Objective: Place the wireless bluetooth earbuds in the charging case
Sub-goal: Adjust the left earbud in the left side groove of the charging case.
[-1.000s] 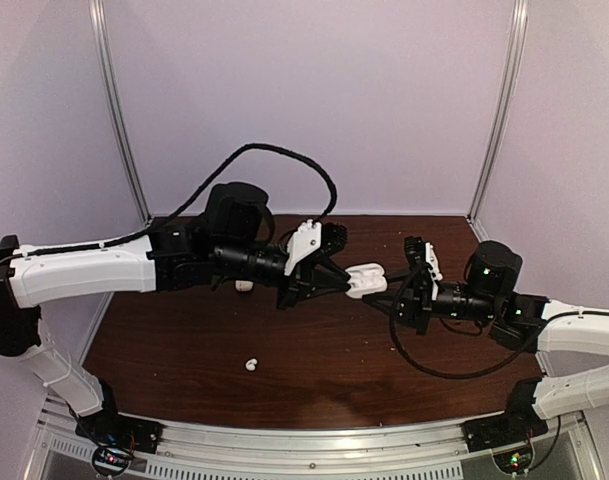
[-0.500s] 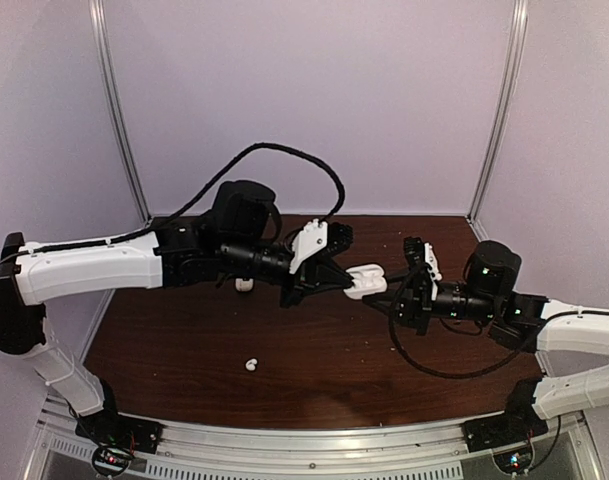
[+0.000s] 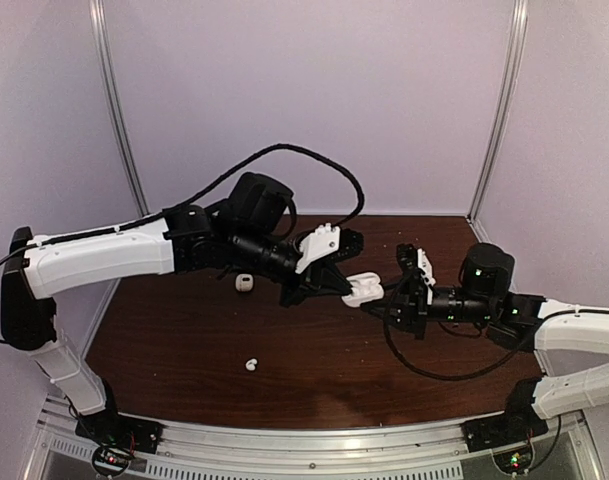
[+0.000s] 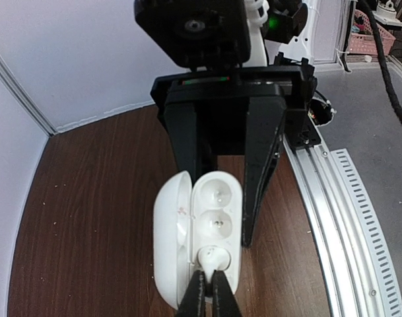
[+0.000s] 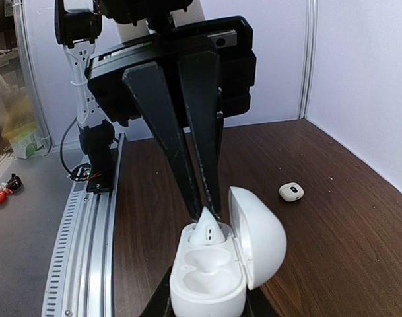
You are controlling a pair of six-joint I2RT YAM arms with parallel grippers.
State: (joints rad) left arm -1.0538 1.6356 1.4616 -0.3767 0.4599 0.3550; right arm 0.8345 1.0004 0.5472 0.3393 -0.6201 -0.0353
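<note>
Tabletop [image 4: 88, 198]: earbud [image 4: 209, 256] perhaps in left hand [image 4: 207, 282]

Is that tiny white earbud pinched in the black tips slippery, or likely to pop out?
Probably slippery: the earbud looks glossy and rounded, and the left gripper pinches it with just its narrow tips. Likely very light, being far smaller than the charging case. Dropped on the table, its rounded shape might let it roll.
</note>
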